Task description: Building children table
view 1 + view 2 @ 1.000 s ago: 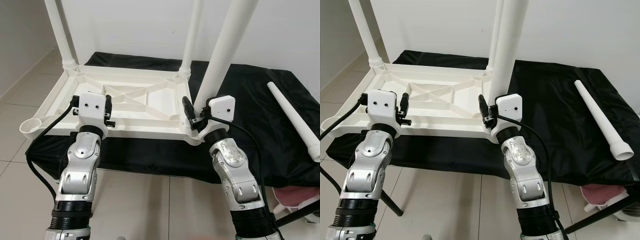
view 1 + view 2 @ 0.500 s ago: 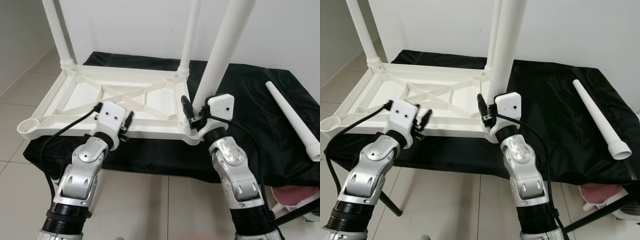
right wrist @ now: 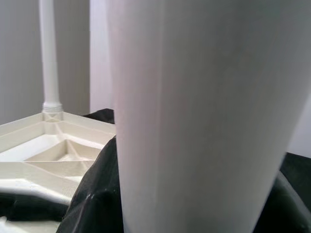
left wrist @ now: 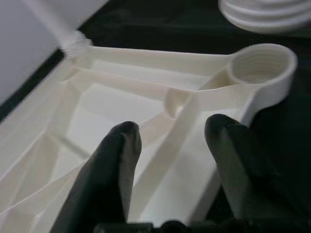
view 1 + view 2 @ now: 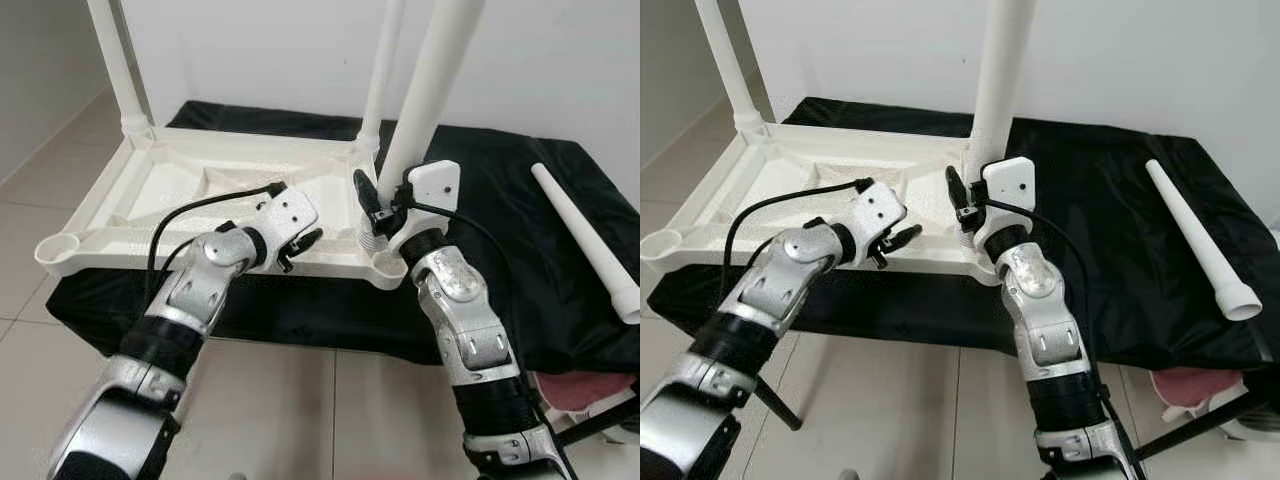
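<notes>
tabletop (image 5: pixel 150 195) lies upside down on our black-draped desk (image 5: pixel 510 215), its near edge hanging just past the desk rim. our right end effector (image 5: pixel 385 215) grips the near-right leg (image 5: pixel 425 90), its threaded end held clear of the socket. our left end effector (image 4: pixel 170 141) hovers with fingers spread over a rib beside the corner socket (image 4: pixel 260 65). a loose leg (image 5: pixel 590 240) lies well apart on the right.
</notes>
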`<state>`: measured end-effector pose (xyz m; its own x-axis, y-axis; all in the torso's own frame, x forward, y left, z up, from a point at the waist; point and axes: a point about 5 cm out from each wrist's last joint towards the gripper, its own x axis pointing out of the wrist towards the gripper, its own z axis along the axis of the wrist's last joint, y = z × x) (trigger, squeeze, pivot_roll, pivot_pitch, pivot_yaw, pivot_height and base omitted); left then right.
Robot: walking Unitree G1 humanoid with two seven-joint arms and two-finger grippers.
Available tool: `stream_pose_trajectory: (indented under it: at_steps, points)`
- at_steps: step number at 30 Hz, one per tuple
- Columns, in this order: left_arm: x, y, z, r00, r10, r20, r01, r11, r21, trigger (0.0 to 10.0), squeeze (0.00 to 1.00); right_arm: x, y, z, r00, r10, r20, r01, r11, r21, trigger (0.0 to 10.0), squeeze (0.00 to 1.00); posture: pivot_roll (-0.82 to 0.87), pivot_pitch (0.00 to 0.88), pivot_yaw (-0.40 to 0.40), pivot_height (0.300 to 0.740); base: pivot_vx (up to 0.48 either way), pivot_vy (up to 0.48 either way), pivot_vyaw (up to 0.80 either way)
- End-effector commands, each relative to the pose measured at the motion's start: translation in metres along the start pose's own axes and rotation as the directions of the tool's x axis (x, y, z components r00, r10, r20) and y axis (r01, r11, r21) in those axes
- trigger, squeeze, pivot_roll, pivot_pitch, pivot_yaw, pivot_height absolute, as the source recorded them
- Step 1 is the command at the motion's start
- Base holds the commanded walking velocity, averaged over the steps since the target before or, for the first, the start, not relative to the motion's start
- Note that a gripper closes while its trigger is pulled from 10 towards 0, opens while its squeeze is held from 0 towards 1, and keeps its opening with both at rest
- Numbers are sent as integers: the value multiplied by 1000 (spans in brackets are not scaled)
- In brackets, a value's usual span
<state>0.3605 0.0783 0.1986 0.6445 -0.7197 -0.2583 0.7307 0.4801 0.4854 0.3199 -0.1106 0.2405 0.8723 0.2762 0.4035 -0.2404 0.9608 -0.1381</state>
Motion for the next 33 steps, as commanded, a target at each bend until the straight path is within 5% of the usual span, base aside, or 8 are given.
stream_pose_trajectory:
  at_steps: [1, 2, 3, 4, 10, 18, 33]
  points:
    - [9, -7, 5, 994, -108, 14, 108, 994, 0, 10000, 1000, 0, -6, 2, 1000, -24, 8, 24, 1000, -7, 10000, 0, 55, 78, -50, 740, 0, 0, 0]
    - [9, -7, 5, 994, -108, 14, 108, 994, 0, 10000, 1000, 0, -6, 2, 1000, -24, 8, 24, 1000, -7, 10000, 0, 55, 78, -50, 740, 0, 0, 0]
    - [13, -8, 6, 990, -139, 12, 139, 990, -1, 10000, 733, 0, -7, 2, 1000, -29, 11, 30, 1000, -10, 10000, 0, 52, 81, -47, 740, 0, 0, 0]
    - [23, -12, 8, 982, -191, 8, 191, 981, -17, 10000, 0, 0, -8, 4, 999, -36, 17, 36, 999, -17, 10000, 0, 42, 90, -39, 740, 0, 0, 0]
    - [41, -22, 7, 970, -241, -22, 239, 969, -66, 10000, 0, -4, -11, 6, 998, -59, 20, 59, 998, -29, 10000, 0, 20, 100, -15, 740, 0, 0, 0]
    - [53, -24, -3, 977, -182, -111, 169, 979, -113, 10000, 0, -12, -12, 8, 996, -92, 20, 93, 995, -30, 10000, 0, -14, 121, 11, 740, 0, 0, 0]
    - [51, -5, -11, 987, -11, -163, -9, 993, -120, 10000, 0, -28, -16, 13, 990, -139, 6, 139, 989, -48, 10000, 0, -72, 158, 31, 740, 0, 0, 0]
